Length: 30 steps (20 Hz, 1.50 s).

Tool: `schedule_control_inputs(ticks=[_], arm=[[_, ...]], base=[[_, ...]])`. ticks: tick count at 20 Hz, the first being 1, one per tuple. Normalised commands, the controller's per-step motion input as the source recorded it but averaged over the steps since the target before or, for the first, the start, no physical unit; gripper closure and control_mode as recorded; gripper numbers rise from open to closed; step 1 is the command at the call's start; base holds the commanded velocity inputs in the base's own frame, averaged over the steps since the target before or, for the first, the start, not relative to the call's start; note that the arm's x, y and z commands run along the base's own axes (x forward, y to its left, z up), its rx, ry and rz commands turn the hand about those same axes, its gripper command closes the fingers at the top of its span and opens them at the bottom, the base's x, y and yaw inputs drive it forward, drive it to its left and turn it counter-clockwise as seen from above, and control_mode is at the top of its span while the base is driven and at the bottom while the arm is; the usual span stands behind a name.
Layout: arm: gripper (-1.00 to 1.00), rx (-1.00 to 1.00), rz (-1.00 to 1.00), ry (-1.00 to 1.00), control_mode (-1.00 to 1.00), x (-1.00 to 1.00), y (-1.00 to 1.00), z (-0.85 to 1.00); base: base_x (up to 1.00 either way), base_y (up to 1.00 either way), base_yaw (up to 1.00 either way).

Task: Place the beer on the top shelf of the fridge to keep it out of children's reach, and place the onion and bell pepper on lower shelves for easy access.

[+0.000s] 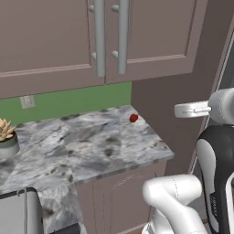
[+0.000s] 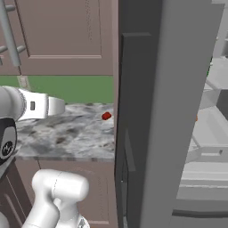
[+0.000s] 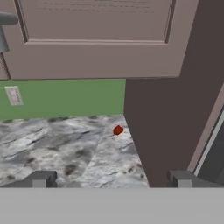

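- Right now the bell pepper [image 1: 133, 118] lies on the marbled grey countertop [image 1: 91, 146], at its far right corner, near the green backsplash [image 1: 68, 103] and close beside the brown side panel [image 1: 178, 91] that rises at the counter's end.
- From the right base view the same small red vegetable [image 2: 106, 116] sits on the stone just left of the fridge [image 2: 169, 111] and its thick grey door, which stands edge-on across the middle of that view.
- Past the door, pale grey shelf plates [image 2: 209, 133] of the fridge interior show, and a sliver of orange peeks out at the door's edge; what it is cannot be told.
- In the hand view the gripper [image 3: 111, 179] has its two dark fingertips [image 3: 41, 178] spread wide apart, with nothing between them; it hangs well short of the pepper [image 3: 117, 130], which lies farther back on the counter.
- Brown wooden cupboards [image 1: 91, 36] with long grey handles [image 1: 111, 36] hang above the counter.
- A potted succulent [image 1: 6, 137] stands at the counter's left edge in the left base view, well apart from the pepper.
- A white wall socket [image 3: 14, 95] is set in the backsplash.
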Motion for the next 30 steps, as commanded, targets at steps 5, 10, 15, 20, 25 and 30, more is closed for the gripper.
schedule_control_inputs(ticks=[5,10,15,20,25,30], arm=[[-1.00,-0.03,-0.02,0.01,-1.00,0.04,0.10,-0.08],[-1.00,-0.15,-0.13,0.00,-1.00,0.06,0.58,-0.53],[-1.00,-0.09,-0.17,0.04,-1.00,0.08,0.46,-0.40],[-1.00,0.01,-0.16,0.04,-1.00,0.30,0.12,-0.19],[-1.00,0.11,-0.07,0.06,-1.00,0.43,0.00,-0.18],[-1.00,0.11,-0.12,0.08,-1.00,0.53,-0.08,-0.42]], base=[[0.27,0.41,-0.09],[0.00,0.00,0.00],[0.00,0.00,0.00],[0.00,0.00,0.00],[0.00,0.00,0.00],[0.00,0.00,0.00]])
